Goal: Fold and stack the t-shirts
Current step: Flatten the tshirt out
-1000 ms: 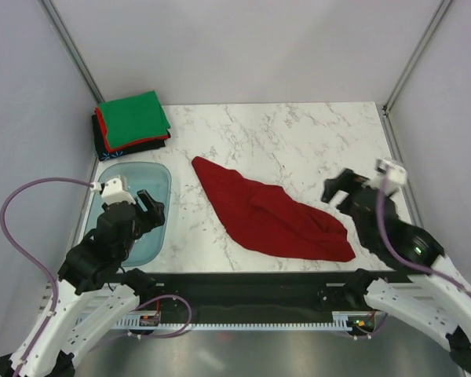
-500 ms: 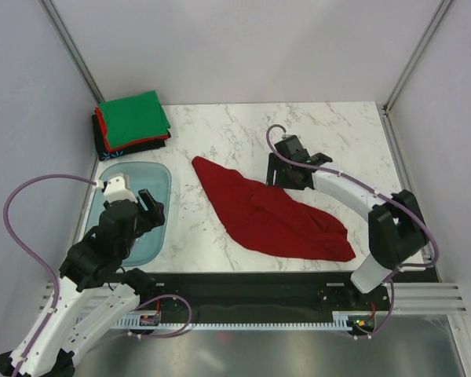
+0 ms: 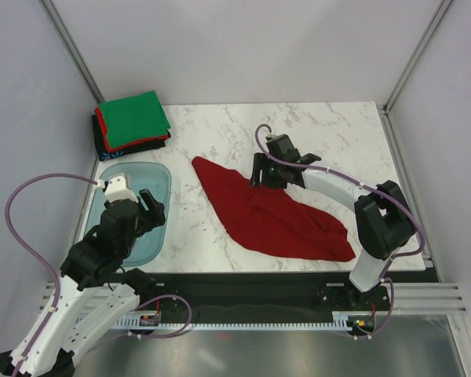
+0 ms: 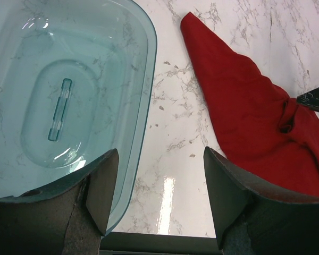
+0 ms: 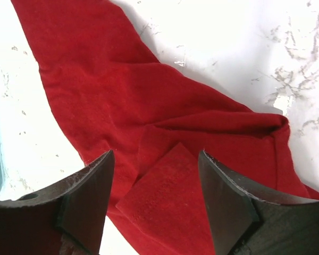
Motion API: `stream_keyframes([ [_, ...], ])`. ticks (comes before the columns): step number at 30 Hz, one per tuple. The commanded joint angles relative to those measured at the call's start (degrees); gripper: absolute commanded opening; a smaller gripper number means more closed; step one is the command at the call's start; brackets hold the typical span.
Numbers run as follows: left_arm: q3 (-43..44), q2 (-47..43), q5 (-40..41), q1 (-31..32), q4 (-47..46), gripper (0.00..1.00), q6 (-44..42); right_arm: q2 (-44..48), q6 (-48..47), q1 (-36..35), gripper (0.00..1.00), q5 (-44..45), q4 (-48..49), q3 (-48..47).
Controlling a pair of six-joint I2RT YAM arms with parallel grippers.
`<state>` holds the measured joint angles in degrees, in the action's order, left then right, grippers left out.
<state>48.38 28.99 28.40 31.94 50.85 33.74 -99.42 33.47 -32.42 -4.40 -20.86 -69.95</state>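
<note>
Two grippers, both with fingers spread wide and holding nothing. The right gripper (image 3: 259,171) hangs over the far edge of the large, rumpled dark red cloth t-shirt (image 3: 271,216), which lies in soft folds mid-table on the glossy white veined marble tabletop (image 3: 330,129). The left gripper (image 3: 151,208) hovers above the rounded rim of the smooth translucent teal plastic tub (image 3: 166,184). A flat folded stack of green, red and black shirts (image 3: 132,119) sits in the far left corner.

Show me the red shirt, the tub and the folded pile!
Dark red cloth t-shirt (image 3: 276,218), top view, middle.
Translucent teal plastic tub (image 4: 98,101), left wrist view, floor.
Folded cloth t-shirt stack (image 3: 133,118), top view, green top.
</note>
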Motion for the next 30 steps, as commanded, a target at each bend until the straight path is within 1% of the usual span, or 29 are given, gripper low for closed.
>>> stream_keyframes([
  [1,0.14,0.19,1.30,-0.13,-1.28,0.72,-1.57,-1.83,-1.22,-1.15,0.71,0.61,0.04,-3.08],
  [6,-0.04,-0.78,1.83,-0.13,-1.28,0.72,-1.39,-1.57,-1.48,-1.24,0.65,5.71,-2.16,-1.68],
  [9,0.05,-0.78,1.83,-0.22,-1.28,0.72,-1.39,-1.74,-1.92,-1.24,0.62,6.16,-2.69,-0.80],
  [12,0.05,-0.52,1.66,-0.13,-1.37,0.72,-1.48,-2.27,-2.36,-1.24,0.54,5.90,-2.60,0.17],
  [13,-0.04,-0.17,1.74,-0.13,-1.37,0.72,-1.39,-2.36,-2.45,-1.41,0.50,5.81,-2.60,0.25],
  [16,-0.04,0.01,1.57,-0.13,-1.37,0.72,-1.48,-3.32,-2.97,-1.50,0.47,5.55,-2.60,-0.18],
  [18,-0.04,0.01,1.57,-0.13,-1.37,0.72,-1.57,-3.94,-3.24,-1.59,0.40,5.28,-2.52,-0.53],
  [19,0.05,0.01,1.57,-0.13,-1.37,0.72,-1.57,-4.03,-3.15,-1.59,0.34,5.11,-2.60,-0.62],
  [20,0.05,-0.08,1.65,-0.21,-1.37,0.72,-1.48,-4.12,-3.24,-1.50,0.31,5.02,-2.60,-0.71],
  [21,-0.04,-0.16,1.74,-0.13,-1.37,0.72,-1.48,-4.29,-3.24,-1.59,0.26,4.93,-2.60,-0.88],
  [24,-0.04,-0.25,1.83,-0.22,-1.37,0.72,-1.48,-4.21,-3.50,-1.50,0.19,4.93,-2.78,-1.32],
  [25,0.05,-0.17,1.83,-0.13,-1.37,0.72,-1.48,-3.95,-3.42,-1.59,0.13,5.19,-2.87,-1.50],
  [27,-0.04,-0.08,1.92,-0.22,-1.37,0.72,-1.48,-3.07,-3.59,-1.59,0.06,5.54,-4.09,-2.37],
  [30,-0.04,-0.08,2.01,-0.22,-1.37,0.72,-1.48,-0.36,-4.29,-1.59,0.06,7.74,-7.94,-4.92],
])
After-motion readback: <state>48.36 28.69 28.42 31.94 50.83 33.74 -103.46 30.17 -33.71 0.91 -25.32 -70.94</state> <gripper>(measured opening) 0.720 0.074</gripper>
